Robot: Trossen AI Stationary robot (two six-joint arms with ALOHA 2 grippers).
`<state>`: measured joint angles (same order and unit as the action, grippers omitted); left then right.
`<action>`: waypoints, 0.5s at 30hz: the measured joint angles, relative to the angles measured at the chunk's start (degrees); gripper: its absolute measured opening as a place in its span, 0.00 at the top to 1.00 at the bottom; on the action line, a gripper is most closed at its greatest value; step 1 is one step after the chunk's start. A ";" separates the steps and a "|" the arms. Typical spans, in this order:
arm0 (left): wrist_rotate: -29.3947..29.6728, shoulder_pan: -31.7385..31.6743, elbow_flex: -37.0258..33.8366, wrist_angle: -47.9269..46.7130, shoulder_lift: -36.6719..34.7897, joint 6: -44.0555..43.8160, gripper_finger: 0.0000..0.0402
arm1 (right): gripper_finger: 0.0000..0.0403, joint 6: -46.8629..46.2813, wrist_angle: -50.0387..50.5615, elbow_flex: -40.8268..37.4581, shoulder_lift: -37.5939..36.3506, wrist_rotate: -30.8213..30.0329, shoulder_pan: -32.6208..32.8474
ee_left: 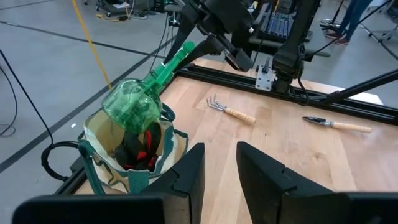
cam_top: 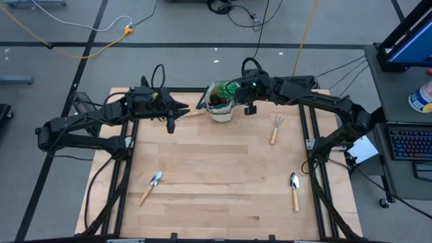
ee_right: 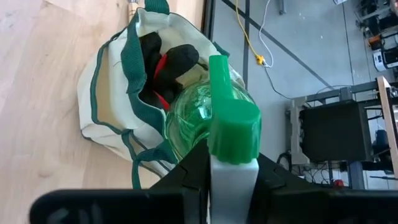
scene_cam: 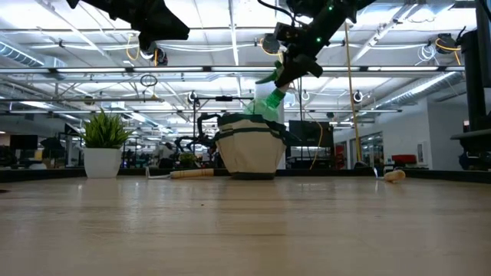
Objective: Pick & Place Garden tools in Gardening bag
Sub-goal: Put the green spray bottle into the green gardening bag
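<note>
Over the gardening bag (cam_top: 221, 108), at about twelve o'clock on the table (cam_top: 216, 169), the right gripper (ee_right: 231, 163) held the green spray bottle (ee_right: 205, 115), its jaws clamped on the bottle's neck below the trigger head. The clear green body hung at a tilt just above the bag's open mouth, and whether it touched the rim could not quite be told. Red-and-black gloves (ee_left: 142, 146) already lay inside.

The left gripper (cam_top: 172, 111) waited near the bag's nine o'clock side, fingers (ee_left: 186, 177) standing a little apart and holding nothing. A wooden-handled tool (scene_cam: 188, 174) lay just beside the bag on that side. A hand rake (cam_top: 276, 128) rested toward two o'clock, one trowel (cam_top: 151, 187) at seven o'clock and another trowel (cam_top: 294, 190) at five o'clock. A potted plant (scene_cam: 102, 146) stood off to the side.

The risk seemed to be the soft bag: released at a tilt, the bottle could catch the rim or a handle, tip the tote over, or roll out onto the table.
</note>
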<state>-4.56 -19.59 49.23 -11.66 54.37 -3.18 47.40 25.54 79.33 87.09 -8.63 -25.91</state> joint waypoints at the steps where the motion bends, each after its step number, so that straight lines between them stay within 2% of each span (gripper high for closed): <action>1: -0.02 0.02 0.00 -0.02 -0.02 0.00 0.76 | 0.88 -0.05 0.00 0.00 0.05 0.36 0.00; 6: -0.04 0.01 0.00 0.00 0.00 -0.02 0.76 | 0.88 -1.49 0.33 0.00 1.70 2.83 -0.41; 15: -0.15 0.01 0.00 0.04 -0.02 -0.11 0.76 | 0.88 -1.71 -0.77 0.07 7.27 2.87 -1.93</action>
<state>-4.71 -19.58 49.23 -11.62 54.35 -3.29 45.69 24.77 79.40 94.36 -5.76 -27.84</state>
